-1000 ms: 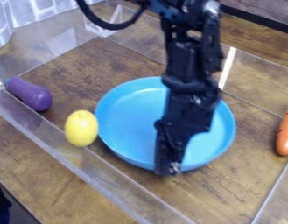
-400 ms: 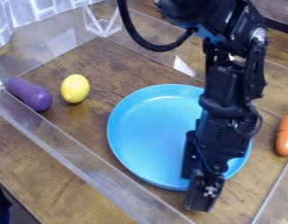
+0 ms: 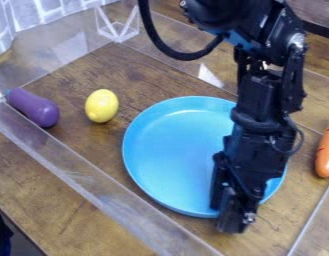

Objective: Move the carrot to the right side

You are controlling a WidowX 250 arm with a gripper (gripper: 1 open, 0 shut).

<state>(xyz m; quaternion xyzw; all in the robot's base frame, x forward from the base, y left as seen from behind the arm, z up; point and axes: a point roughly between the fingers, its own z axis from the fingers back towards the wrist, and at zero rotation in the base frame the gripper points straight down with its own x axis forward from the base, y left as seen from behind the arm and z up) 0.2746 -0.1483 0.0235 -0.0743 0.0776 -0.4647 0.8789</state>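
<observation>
You have the wooden table [image 3: 73, 165] under everything, fenced by a clear plastic wall [image 3: 87, 180] along the near and left edges. The black robot arm [image 3: 267, 110] is the next biggest thing: it comes down from the top of the view and ends at the near right rim of the blue plate [image 3: 174, 160]. A second ago it stood further left, over the middle of the plate; since the last frame it has hardly shifted. The plate now sits further right than it did a second ago.

Your gripper [image 3: 234, 215] points almost straight down at the plate's near edge. It is dark and blurred, so I cannot tell how wide its jaws stand, and I see nothing held in them.

The purple eggplant [image 3: 33, 108] lies at the left by the wall, where it was before. The yellow lemon [image 3: 101, 105] is right of it, just clear of the plate; it has shifted slightly right since the last frame.

The carrot [image 3: 326, 152] lies at the right edge of the view, apart from the plate, unmoved.

No writing or labels can be read.
</observation>
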